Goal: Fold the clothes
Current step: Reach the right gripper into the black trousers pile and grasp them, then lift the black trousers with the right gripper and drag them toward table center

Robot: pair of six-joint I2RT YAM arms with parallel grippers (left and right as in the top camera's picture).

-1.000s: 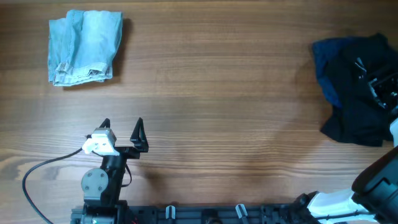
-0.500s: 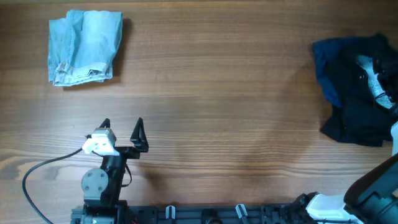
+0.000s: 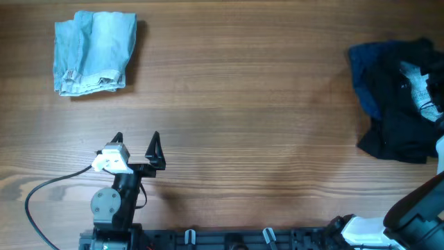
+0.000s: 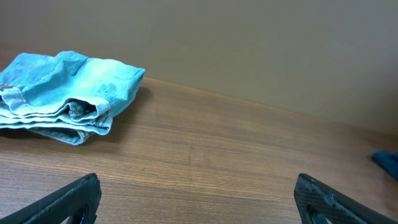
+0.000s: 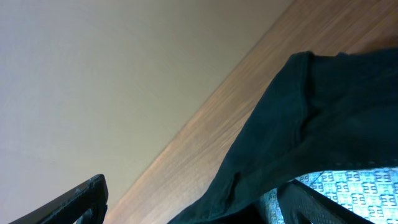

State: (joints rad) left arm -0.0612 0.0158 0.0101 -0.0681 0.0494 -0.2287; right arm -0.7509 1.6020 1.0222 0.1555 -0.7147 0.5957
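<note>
- Overhead, the left gripper [image 3: 136,137] sits near the front edge of the table [image 3: 243,104], its jaws released and spread with nothing between them; a black cable [image 3: 48,191] loops away from it toward the front left
- Also overhead, a faded light-blue garment [image 3: 95,52] lies folded at the far left, well apart from a heap at the right edge, where a black garment [image 3: 399,121] lies partly over a navy garment [image 3: 359,69]; a pale patterned band [image 3: 418,87] shows on top of the black cloth
- Left wrist view: adds the stacked layers and hem of the light-blue garment seen from the side, and a plain wall [image 4: 249,43] behind the table; only a blue corner of the heap enters at the right edge
- Right wrist view: shows what the overhead view hides, the right gripper [image 5: 193,202] with its jaws wide apart; the black garment's edge crosses between them with the pale band beneath, and bare wall shows between the cloth and one finger [image 5: 81,202], so nothing is clamped
</note>
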